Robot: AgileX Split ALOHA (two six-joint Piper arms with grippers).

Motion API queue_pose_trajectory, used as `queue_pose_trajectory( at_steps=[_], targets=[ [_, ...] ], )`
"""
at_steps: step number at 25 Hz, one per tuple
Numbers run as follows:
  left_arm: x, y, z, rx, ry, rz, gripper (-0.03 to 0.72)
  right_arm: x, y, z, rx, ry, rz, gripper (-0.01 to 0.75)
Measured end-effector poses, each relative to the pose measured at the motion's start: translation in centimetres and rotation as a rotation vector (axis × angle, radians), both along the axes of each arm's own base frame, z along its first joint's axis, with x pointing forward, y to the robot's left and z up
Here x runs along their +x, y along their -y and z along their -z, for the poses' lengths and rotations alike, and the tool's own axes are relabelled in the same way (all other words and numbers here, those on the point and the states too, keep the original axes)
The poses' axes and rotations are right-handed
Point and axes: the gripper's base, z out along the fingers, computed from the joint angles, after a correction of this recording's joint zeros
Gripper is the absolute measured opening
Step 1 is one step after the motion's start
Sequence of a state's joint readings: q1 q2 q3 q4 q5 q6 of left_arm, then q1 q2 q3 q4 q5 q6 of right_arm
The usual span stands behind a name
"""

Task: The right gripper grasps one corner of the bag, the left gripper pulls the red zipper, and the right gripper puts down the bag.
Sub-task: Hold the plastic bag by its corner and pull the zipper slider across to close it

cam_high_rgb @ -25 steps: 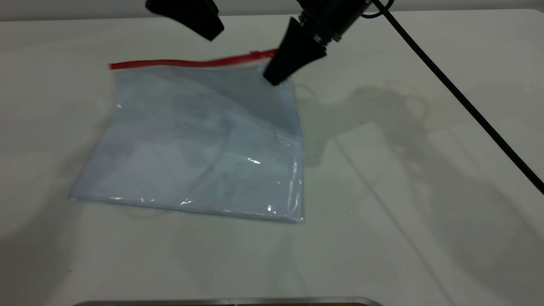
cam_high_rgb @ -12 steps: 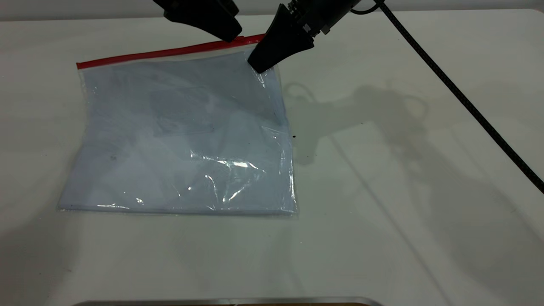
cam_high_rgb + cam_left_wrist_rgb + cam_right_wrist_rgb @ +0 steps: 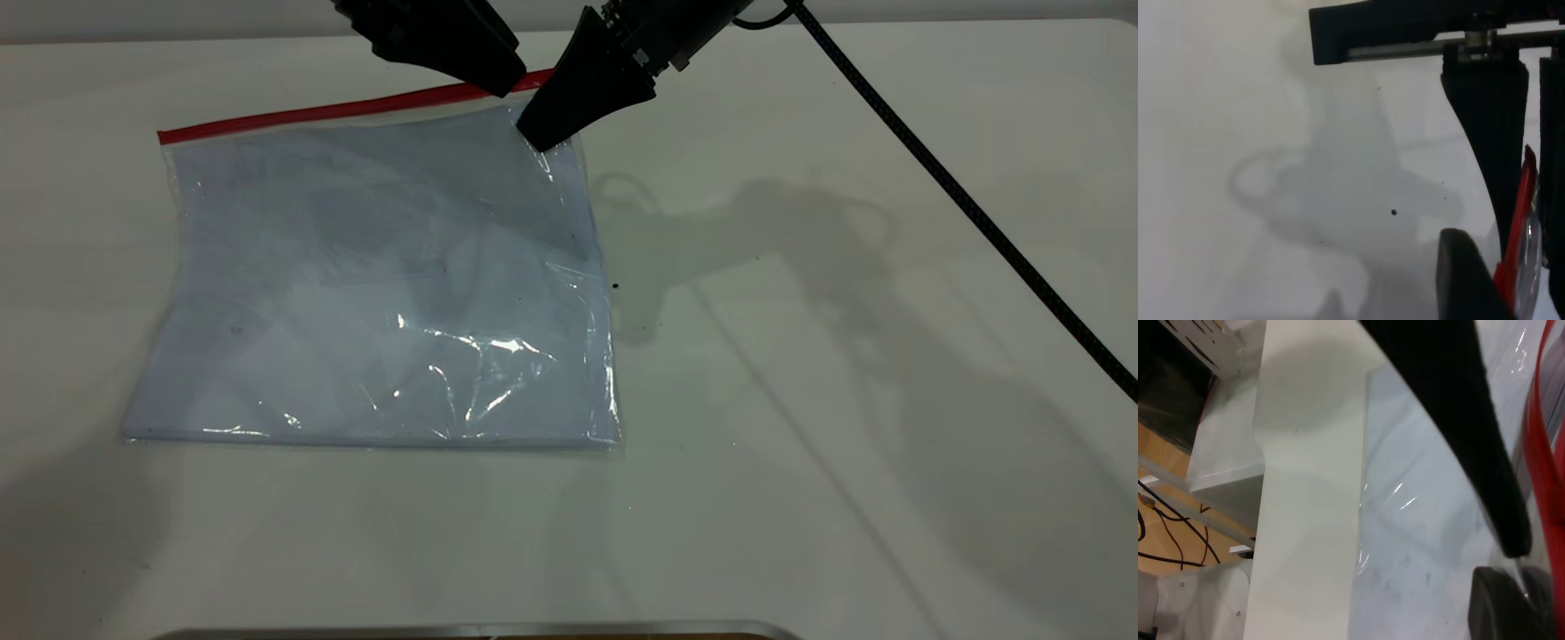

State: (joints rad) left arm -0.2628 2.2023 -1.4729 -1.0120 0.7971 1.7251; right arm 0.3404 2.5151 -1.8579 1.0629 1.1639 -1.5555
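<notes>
Nearest the exterior camera, a thin metal edge (image 3: 480, 629) shows at the bottom of the white tabletop (image 3: 845, 498). Beyond it the bag (image 3: 382, 293) lies mostly flat on the tabletop, left of centre, its glossy creases catching light near the near-right corner. Farther back, the red zipper (image 3: 338, 110) runs along the bag's far long edge, rising slightly toward the right. At that far-right corner the right pincer (image 3: 536, 135) reaches down from the upper edge at a slant, tapered tip pointing down and to the left, pinched closed on the bag's corner so the plastic there lifts a little off the tabletop; a black cable (image 3: 960, 200) trails from its arm across the right side. Just beside it, the left pincer (image 3: 507, 84) angles down from the top edge with its tip on the zipper close to the right pincer. From the left wrist camera, the red strip (image 3: 1515, 233) sits between its two black fingers (image 3: 1488, 153), which are still partly open around it. From the right wrist camera, a black finger (image 3: 1458, 413) crosses over the clear plastic (image 3: 1418, 540).
</notes>
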Motion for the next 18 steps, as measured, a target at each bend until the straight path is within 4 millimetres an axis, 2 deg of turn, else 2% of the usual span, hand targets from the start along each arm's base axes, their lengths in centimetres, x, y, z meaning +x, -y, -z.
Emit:
queue_pose_trajectory(
  at_steps=[5, 8, 18],
  targets=[
    [0.0, 0.0, 0.0, 0.0, 0.0, 0.0, 0.247, 0.0, 0.0, 0.0, 0.0, 0.0, 0.0, 0.032],
    [0.0, 0.0, 0.0, 0.0, -0.001, 0.0, 0.199, 0.0, 0.0, 0.0, 0.001, 0.0, 0.0, 0.032],
    [0.1, 0.1, 1.4, -0.006, -0.036, -0.011, 0.188, 0.0, 0.0, 0.3, -0.007, -0.002, -0.001, 0.032]
  ],
)
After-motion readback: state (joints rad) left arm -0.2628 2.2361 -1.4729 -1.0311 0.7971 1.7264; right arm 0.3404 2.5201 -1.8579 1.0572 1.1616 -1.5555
